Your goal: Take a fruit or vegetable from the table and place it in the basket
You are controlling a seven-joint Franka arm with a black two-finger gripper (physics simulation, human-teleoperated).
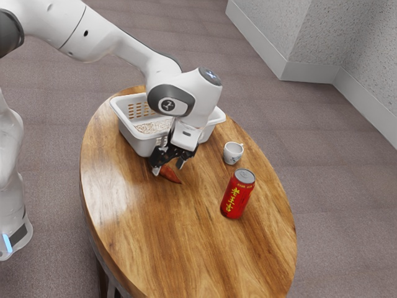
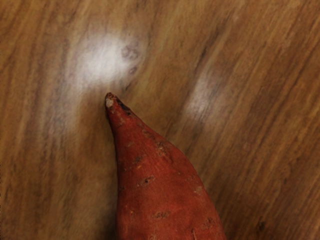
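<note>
Surface: my table is rounded, warm brown wood with streaked grain and pale patches of glare.
Room: grey-brown carpet surrounds it; beyond are speckled grey walls with a pale baseboard.
Exterior view: I get the wider setting here, with the white slotted basket partly behind my arm, the small white cup near it, and the red can upright with yellow characters and a silvery top.
Wrist view: here I get the skin of the sweet potato up close, reddish orange with brown scars, narrowing to a dark, blunt tip over the wood.
Pincer: mine is wide, its two fingers well apart, low over the table and just beside the basket.
Sweet potato: it lies on the table, outside the basket, under my pincer and between the fingers, its tapered end reaching out past them, away from the basket.
</note>
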